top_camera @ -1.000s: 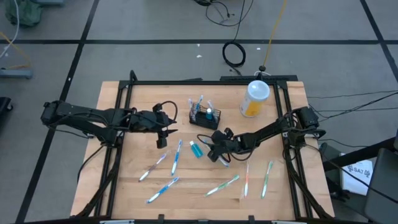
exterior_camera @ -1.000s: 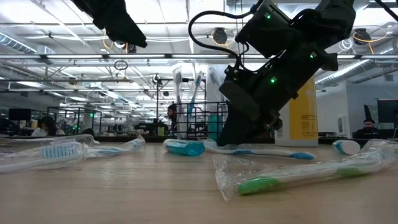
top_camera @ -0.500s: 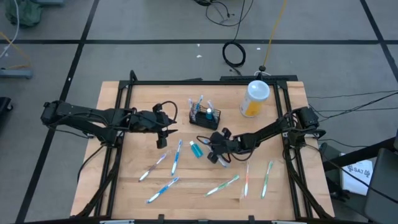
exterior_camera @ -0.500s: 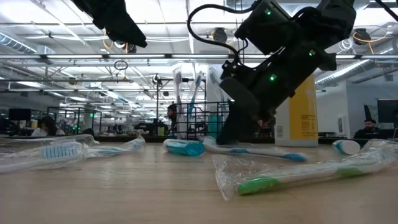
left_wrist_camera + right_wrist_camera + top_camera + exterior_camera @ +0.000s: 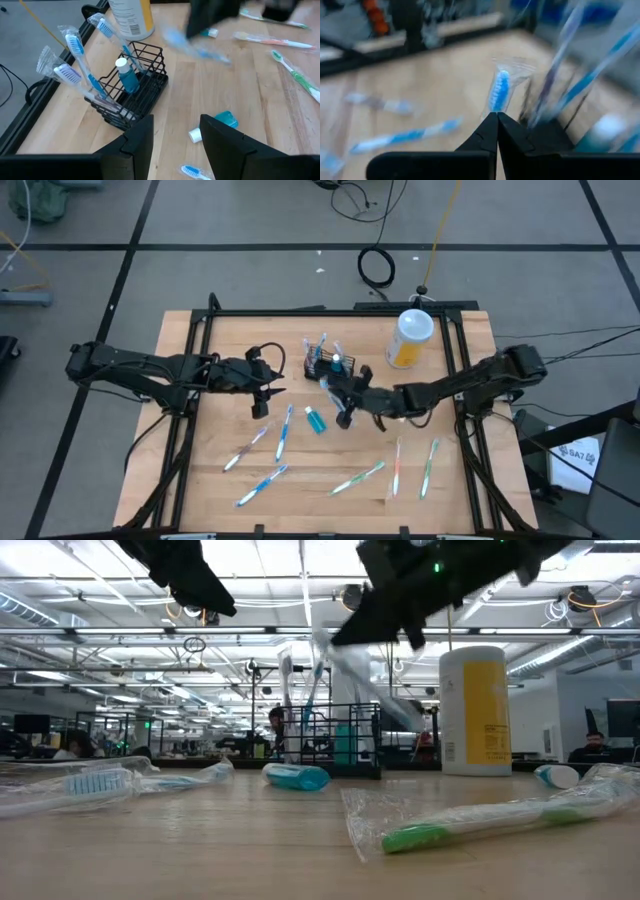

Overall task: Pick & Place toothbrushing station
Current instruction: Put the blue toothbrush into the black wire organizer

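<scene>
The toothbrushing station, a black wire caddy (image 5: 325, 367) (image 5: 132, 85) (image 5: 330, 740), stands on the table's far middle. Several wrapped brushes and a small teal bottle stand in it. My right gripper (image 5: 338, 392) (image 5: 496, 117) hovers just near of the caddy, shut on a blue toothbrush (image 5: 500, 92) (image 5: 385, 700) (image 5: 197, 47) in a clear wrapper. My left gripper (image 5: 265, 398) (image 5: 175, 135) waits open to the caddy's left, above the table, holding nothing. My right gripper pinches the wrapped blue toothbrush between its two fingertips (image 5: 490, 127), close behind the bristle head (image 5: 499, 102), which sticks out just past the tips. The brush is lifted clear of the table. Its long part (image 5: 400, 712) hangs slanting down below the gripper.
A yellow bottle with a white lid (image 5: 410, 340) (image 5: 475, 710) stands at the far right. A teal tube (image 5: 316, 420) (image 5: 225, 120) lies near of the caddy. Several loose wrapped toothbrushes (image 5: 283, 430) (image 5: 358, 477) (image 5: 428, 465) lie across the near half. A black frame rail (image 5: 195, 370) borders the table.
My right gripper has taken hold of the blue toothbrush where it lay on the table and risen with it, shifting a little toward the caddy and tipping closer to level. The brush has come clear of the table and hangs slanting.
</scene>
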Controlling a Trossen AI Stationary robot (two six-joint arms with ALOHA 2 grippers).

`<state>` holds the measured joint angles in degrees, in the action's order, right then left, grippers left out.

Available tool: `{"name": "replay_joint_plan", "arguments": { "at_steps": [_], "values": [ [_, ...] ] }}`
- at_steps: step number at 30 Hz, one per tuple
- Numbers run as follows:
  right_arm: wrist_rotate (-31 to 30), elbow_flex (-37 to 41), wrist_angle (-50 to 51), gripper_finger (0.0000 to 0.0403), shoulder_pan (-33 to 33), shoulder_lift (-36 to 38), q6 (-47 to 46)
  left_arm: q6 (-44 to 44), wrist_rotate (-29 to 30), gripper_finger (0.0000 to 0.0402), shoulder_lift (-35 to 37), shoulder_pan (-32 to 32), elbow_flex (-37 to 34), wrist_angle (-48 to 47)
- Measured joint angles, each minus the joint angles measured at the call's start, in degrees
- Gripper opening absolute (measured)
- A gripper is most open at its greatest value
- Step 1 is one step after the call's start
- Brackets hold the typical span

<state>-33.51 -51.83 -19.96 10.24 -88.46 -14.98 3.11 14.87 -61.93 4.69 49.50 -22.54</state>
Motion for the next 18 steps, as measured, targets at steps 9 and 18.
{"name": "replay_joint_plan", "arguments": {
  "at_steps": [9,18],
  "values": [
    [-8.7,0.0,-29.1,0.0,-1.7,0.9,32.2,0.0,0.0,0.0168,0.0,0.0,0.0,0.0],
    [-7.0,0.5,-49.7,0.0,-6.5,-9.0,40.0,0.1,0.0,0.0168,0.0,0.0,0.0,-0.2]
  ]
}}
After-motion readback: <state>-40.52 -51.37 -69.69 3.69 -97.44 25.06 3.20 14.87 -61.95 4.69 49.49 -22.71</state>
